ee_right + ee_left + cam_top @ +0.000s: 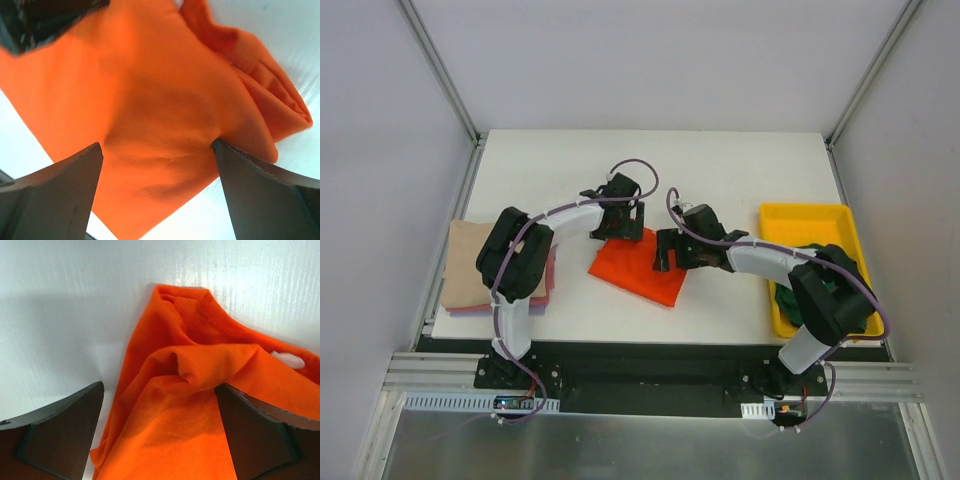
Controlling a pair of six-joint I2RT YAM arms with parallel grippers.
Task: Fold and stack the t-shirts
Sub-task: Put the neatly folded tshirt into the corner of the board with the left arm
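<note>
The bright orange-red t-shirt (640,267) lies partly folded at the table's middle. My left gripper (618,224) is open over its far left corner; in the left wrist view the bunched cloth (200,390) lies between the spread fingers (60,435). My right gripper (672,250) is open over the shirt's right edge; in the right wrist view the flat cloth (155,125) lies between the fingers (260,195). A dark green t-shirt (798,300) lies in the yellow tray, mostly hidden by my right arm. A folded tan shirt (470,265) tops pink and lavender ones (548,285) at the left.
The yellow plastic tray (805,225) sits at the table's right edge. Grey walls and metal rails enclose the white table (720,170). The stack at the left reaches the table's left edge.
</note>
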